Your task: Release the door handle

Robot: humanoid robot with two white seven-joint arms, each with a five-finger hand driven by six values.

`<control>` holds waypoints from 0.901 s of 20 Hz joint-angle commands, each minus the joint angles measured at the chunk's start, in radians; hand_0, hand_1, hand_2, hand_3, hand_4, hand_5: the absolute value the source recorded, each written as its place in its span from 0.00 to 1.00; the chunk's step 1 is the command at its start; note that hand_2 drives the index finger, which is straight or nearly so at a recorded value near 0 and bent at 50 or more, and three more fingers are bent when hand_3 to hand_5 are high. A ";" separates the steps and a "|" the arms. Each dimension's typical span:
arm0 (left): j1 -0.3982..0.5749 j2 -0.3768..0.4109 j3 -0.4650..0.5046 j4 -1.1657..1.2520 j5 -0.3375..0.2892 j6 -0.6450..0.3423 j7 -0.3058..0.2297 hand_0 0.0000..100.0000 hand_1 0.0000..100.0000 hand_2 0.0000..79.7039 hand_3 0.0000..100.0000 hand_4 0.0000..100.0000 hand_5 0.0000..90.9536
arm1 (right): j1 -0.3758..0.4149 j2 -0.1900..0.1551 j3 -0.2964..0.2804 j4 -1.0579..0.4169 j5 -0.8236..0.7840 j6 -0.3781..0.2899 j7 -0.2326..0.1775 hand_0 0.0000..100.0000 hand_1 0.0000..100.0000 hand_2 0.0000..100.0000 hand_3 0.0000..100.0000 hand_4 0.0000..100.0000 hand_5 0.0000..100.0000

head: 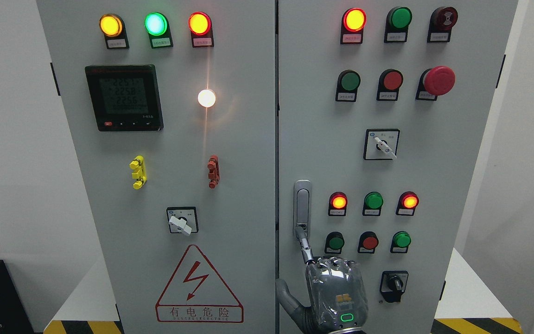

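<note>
One finger (305,243) of the hand (336,297) seems to touch the door handle's (302,204) lower end, others curled, gripping nothing; handle looks rigid, slick metal.

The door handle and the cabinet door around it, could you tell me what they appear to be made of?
The door handle looks like metal with a satin silver finish: it shows soft grey highlights along its edges. The cabinet door appears to be sheet metal painted matte light grey, flat and even. Neither material is certain from look alone. One finger of the hand reaches the handle's lower end.
</note>
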 commanded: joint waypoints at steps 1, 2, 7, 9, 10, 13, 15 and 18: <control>-0.026 0.000 0.000 0.029 0.000 0.000 0.001 0.12 0.56 0.00 0.00 0.00 0.00 | -0.001 -0.001 -0.006 0.015 0.000 0.000 0.000 0.32 0.29 0.02 1.00 1.00 1.00; -0.026 0.000 0.000 0.029 0.000 0.000 0.001 0.12 0.56 0.00 0.00 0.00 0.00 | -0.001 -0.001 -0.007 0.015 0.000 0.000 0.000 0.32 0.29 0.02 1.00 1.00 1.00; -0.026 0.000 0.000 0.029 0.000 0.000 0.001 0.12 0.56 0.00 0.00 0.00 0.00 | -0.002 -0.001 -0.010 0.015 0.000 0.001 0.000 0.32 0.29 0.02 1.00 1.00 1.00; -0.028 0.000 0.000 0.029 0.000 0.000 0.001 0.12 0.56 0.00 0.00 0.00 0.00 | -0.004 -0.001 -0.013 0.015 0.000 0.001 0.000 0.32 0.29 0.02 1.00 1.00 1.00; -0.026 0.000 0.000 0.029 0.000 0.000 0.001 0.12 0.56 0.00 0.00 0.00 0.00 | -0.007 -0.001 -0.013 0.015 0.000 0.000 0.000 0.32 0.29 0.02 1.00 1.00 1.00; -0.026 0.000 0.000 0.029 0.000 0.000 0.001 0.12 0.56 0.00 0.00 0.00 0.00 | -0.010 -0.001 -0.015 0.015 0.000 0.001 0.000 0.32 0.29 0.02 1.00 1.00 1.00; -0.026 0.000 0.000 0.029 0.000 0.000 0.001 0.12 0.56 0.00 0.00 0.00 0.00 | -0.010 -0.001 -0.015 0.015 0.000 0.007 0.000 0.32 0.29 0.02 1.00 1.00 1.00; -0.026 0.000 0.000 0.029 0.000 0.000 0.001 0.12 0.56 0.00 0.00 0.00 0.00 | -0.010 -0.001 -0.015 0.015 0.000 0.014 0.000 0.32 0.29 0.02 1.00 1.00 1.00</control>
